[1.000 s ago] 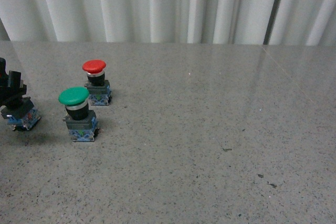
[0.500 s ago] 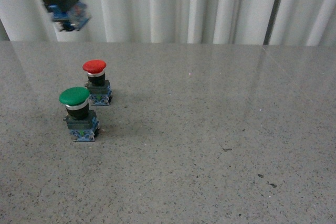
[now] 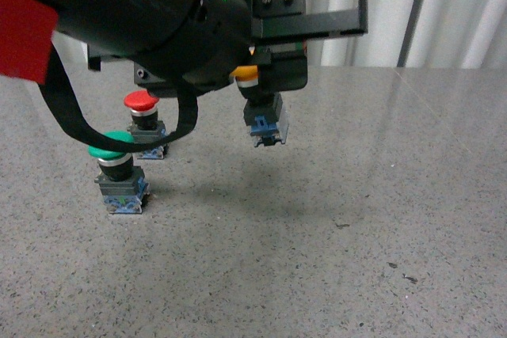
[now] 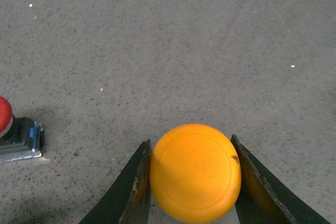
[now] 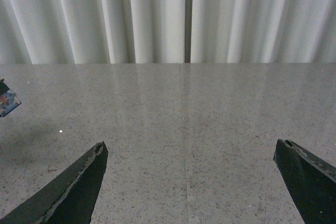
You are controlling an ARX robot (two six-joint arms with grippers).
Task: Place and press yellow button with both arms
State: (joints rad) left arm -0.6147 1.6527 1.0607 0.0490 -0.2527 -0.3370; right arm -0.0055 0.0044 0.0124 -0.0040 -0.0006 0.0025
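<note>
The left arm (image 3: 142, 13) fills the upper left of the front view, and its left claw (image 3: 263, 108) is clamped on the yellow button (image 3: 265, 120), which hangs just left of the frame's centre, clear of the tabletop (image 3: 356, 195), with its shadow on the stone below. The button sits slightly tilted, orange cap up and blue-grey base down. In the left wrist view the two dark fingers (image 4: 137, 182) press against either side of the round cap of the yellow button (image 4: 195, 172). Left of it in the front view the red button (image 3: 141, 101) stands upright on the tabletop, and the green button (image 3: 119, 180) stands nearer the camera, its cap partly crossed by a black cable (image 3: 67, 116). The right claw (image 5: 190, 148) is spread wide with nothing between its fingers, over bare tabletop before a pale curtain (image 5: 157, 14).
</note>
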